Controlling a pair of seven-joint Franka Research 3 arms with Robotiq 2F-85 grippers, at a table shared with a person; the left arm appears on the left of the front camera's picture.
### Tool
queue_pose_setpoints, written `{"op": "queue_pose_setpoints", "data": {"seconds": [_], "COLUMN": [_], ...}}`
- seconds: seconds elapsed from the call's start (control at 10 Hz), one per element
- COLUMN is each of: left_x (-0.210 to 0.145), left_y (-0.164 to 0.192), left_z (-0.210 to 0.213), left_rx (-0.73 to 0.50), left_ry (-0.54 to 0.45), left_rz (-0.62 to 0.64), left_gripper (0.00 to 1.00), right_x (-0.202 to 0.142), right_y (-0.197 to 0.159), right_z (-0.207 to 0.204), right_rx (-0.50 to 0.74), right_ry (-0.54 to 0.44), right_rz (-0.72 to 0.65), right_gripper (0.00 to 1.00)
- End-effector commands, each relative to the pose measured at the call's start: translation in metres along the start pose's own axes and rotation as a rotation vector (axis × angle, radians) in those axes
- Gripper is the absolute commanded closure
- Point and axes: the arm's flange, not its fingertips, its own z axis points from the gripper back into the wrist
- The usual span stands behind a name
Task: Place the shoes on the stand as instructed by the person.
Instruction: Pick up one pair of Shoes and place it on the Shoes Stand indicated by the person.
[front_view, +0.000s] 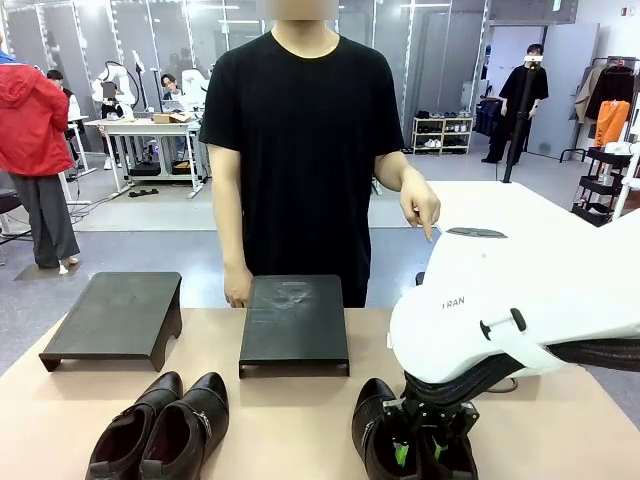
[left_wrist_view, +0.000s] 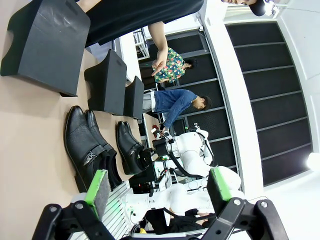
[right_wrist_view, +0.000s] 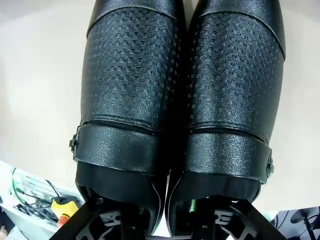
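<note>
1. The right gripper (front_view: 420, 453) stands over the right pair (front_view: 378, 425) of shoes at the near edge of the table (front_view: 300, 420). One black finger dips into each shoe's opening, and the jaws are clamped together on the two adjoining inner walls. A sliver of green pad (right_wrist_view: 192, 205) shows inside one opening.
2. In the right wrist view, this pair lies side by side and touching. The uppers are black leather embossed with a fine geometric grain. A pebbled strap crosses each instep, with a small metal buckle on the outer side.
3. The left pair (front_view: 160, 425) rests on the table's near left, toes toward the person (front_view: 300, 130). These shoes are glossy, rounded, dark inside and also touching each other.
4. The left gripper (left_wrist_view: 159, 175) hangs with its fingers spread wide. Its ribbed green pads face each other and nothing lies between them.
5. Two matte black stands sit beyond the shoes. They are flat rectangular slabs on low side legs. The left stand (front_view: 115, 315) is behind the left pair, and the middle stand (front_view: 295, 322) shows faint scuffs on top.
6. The table is smooth and tan.
7. The person wears a plain black T-shirt. One hand (front_view: 421, 208) has its index finger pointing downward above the white right arm. The other hand (front_view: 237, 285) rests by the middle stand's far corner.
</note>
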Motion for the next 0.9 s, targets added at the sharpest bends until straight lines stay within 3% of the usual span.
{"op": "queue_pose_setpoints", "data": {"seconds": [0.0,0.1,0.8], "left_x": [0.000,0.000,0.000], "left_y": [0.001,0.001,0.001], "left_z": [0.002,0.002,0.002], "left_rx": [-0.005,-0.005,-0.005], "left_ry": [0.005,0.005,0.005], "left_rz": [-0.014,-0.014,-0.014], "left_gripper": [0.00,0.00,0.00], "right_x": [-0.018,-0.019,-0.028], "right_y": [-0.002,-0.002,-0.005], "right_z": [-0.014,-0.016,0.007], "right_rx": [-0.032,-0.035,-0.016], "right_ry": [-0.022,-0.018,-0.041], "right_rz": [-0.034,-0.033,0.016], "right_gripper": [0.95,1.00,1.00]}}
